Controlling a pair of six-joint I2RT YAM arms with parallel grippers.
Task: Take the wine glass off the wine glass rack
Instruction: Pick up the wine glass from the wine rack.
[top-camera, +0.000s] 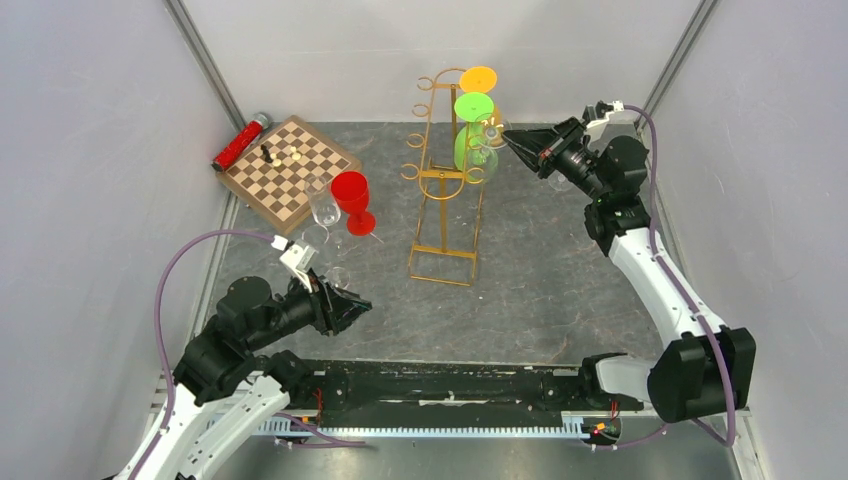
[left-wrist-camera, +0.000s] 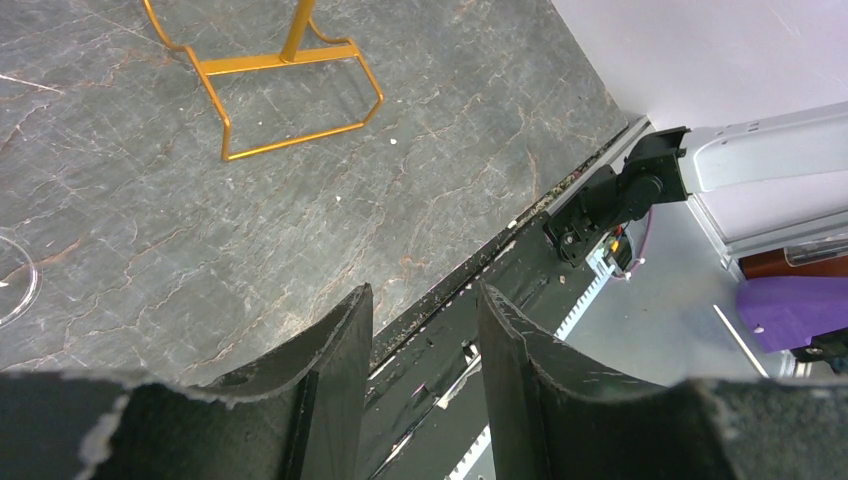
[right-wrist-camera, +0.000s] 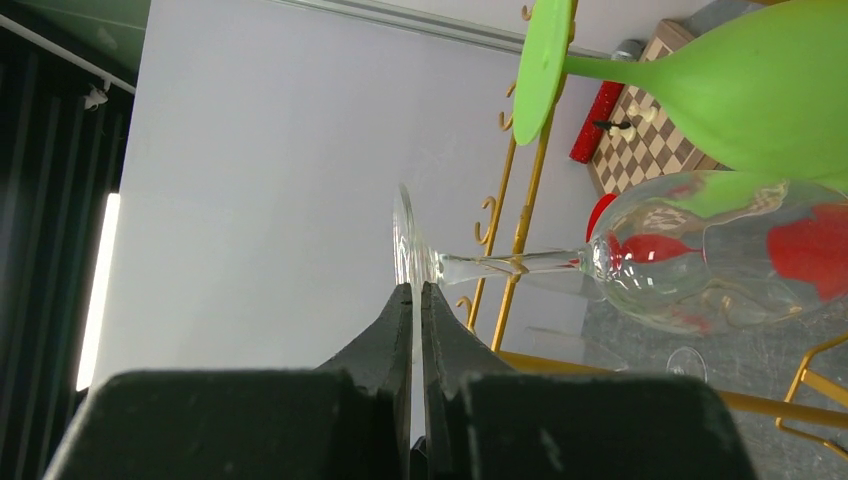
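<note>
The right claw (right-wrist-camera: 415, 288) is clenched on the foot of a clear stemmed wine glass (right-wrist-camera: 700, 260) that hangs on the tall gold wire wine glass rack (top-camera: 446, 200).
The glass hangs upside down on the rack's side facing the right arm, stem across the gold upright, just in front of a lime-green wine glass (right-wrist-camera: 745, 90). The claw's tips pinch the rim of its disc foot. The left claw (left-wrist-camera: 422, 300) hovers over the dark grey marbled tabletop (top-camera: 560, 280) near its front edge, jaws apart, grasping nothing.
</note>
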